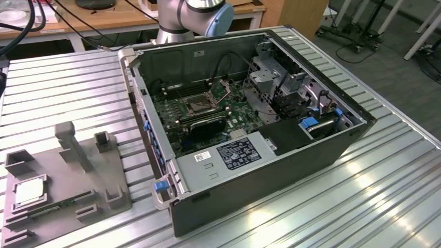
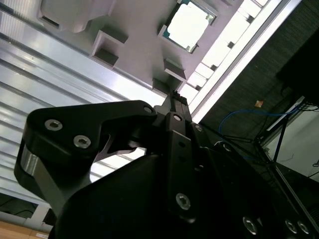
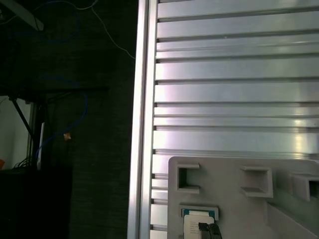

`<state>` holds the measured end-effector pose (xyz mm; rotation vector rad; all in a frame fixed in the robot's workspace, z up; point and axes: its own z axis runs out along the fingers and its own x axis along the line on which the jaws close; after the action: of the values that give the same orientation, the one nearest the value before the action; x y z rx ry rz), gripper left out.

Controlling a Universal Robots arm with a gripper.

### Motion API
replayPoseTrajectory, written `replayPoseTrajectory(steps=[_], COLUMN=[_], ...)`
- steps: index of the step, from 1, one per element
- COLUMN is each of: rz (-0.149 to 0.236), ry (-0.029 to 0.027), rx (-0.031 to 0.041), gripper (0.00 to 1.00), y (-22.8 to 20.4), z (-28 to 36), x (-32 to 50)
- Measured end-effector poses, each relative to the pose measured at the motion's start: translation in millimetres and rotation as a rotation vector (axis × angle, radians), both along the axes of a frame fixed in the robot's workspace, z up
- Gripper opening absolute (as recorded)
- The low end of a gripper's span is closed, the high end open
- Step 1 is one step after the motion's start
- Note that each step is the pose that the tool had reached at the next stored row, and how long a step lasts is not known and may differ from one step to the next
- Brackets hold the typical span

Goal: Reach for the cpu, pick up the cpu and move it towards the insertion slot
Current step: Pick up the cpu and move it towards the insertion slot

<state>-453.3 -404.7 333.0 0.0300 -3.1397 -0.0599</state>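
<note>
At the exterior view's left, a grey holder tray [image 1: 103, 170] lies on the ribbed metal table [image 1: 386, 196]. The cpu [image 1: 29, 192] rests flat in a square pocket near the tray's outer edge. Toward the middle stands an open computer case [image 1: 276, 170], with the insertion slot [image 1: 200, 106] on its green board [image 1: 238, 111], well apart from the cpu. In the second wrist view the black gripper [image 2: 175, 102] hangs over the tray, pointing toward the cpu [image 2: 188, 25], which is not in its grasp. The gripper is pressed together. The cpu looks light, stiff, smooth-topped and delicate, so two opposite side edges seem the best hold.
</note>
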Motion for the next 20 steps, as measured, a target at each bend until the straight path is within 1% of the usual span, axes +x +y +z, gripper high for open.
replayPoseTrajectory(steps=[1, 2, 6, 9, 10, 11, 12, 13, 15, 16, 18, 19, 20], rz=[0.0, 0.0, 0.0, 0.0, 0.0, 0.0, 0.0, 0.0, 0.0, 0.0, 0.0, 0.0, 0.0], ry=[-0.0002, -0.0001, -0.0004, -0.0005, -0.0007, -0.0007, -0.0005, -0.0005, -0.0005, -0.0005, -0.0005, -0.0005, -0.0005], rx=[0.0001, 0.0, 0.0023, 0.005, 0.0058, 0.0063, 0.0067, 0.0072, 0.0073, 0.0073, 0.0073, 0.0073, 0.0073], gripper=[0.11, 0.11, 0.11, 0.11, 0.17, 0.17, 0.24, 0.24, 0.35, 0.35, 0.47, 0.47, 0.53], y=[-1.4, -3.8, -15.5, -20.9, -22.0, -22.8, -23.5, -24.2, -24.5, -24.5, -24.6, -24.6, -24.6], z=[-0.2, -0.5, -2.4, -7.1, -9.0, -10.8, -12.5, -14.3, -17.9, -19.8, -23.4, -25.2, -27.0], x=[0.0, -0.3, -1.6, -2.2, -2.2, -2.2, -2.3, -2.3, -2.4, -2.4, -2.3, -2.3, -2.3])
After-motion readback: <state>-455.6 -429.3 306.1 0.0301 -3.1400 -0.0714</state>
